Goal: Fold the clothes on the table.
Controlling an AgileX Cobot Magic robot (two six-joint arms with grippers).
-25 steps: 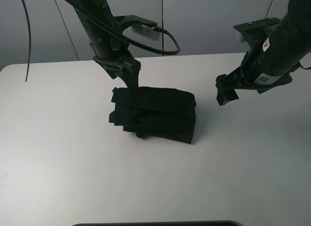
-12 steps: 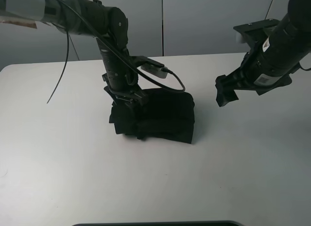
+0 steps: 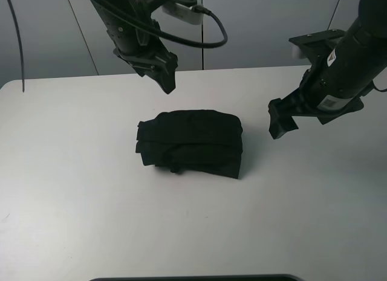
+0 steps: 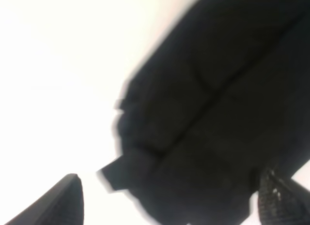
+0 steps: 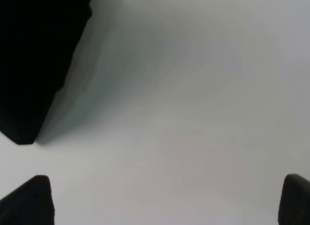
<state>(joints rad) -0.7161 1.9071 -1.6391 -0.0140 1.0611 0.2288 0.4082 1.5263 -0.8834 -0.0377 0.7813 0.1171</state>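
From the high camera, the left claw (image 3: 165, 81) had lifted clear of the clothes (image 3: 192, 143) and hung above their far edge, fingers parted and empty. Half a second before, it had been pressing into the bundle's left end. The clothes lay as a compact folded block near the middle of the counter (image 3: 72, 202), so folding looked essentially finished. The right claw (image 3: 279, 121) had hardly moved, spread and empty, just beside the bundle's right end.

The left wrist view showed the clothes (image 4: 218, 113) below parted tips, untouched.

The right wrist view showed bare counter (image 5: 193, 113) between spread tips, with the clothes (image 5: 34, 55) off to one side.
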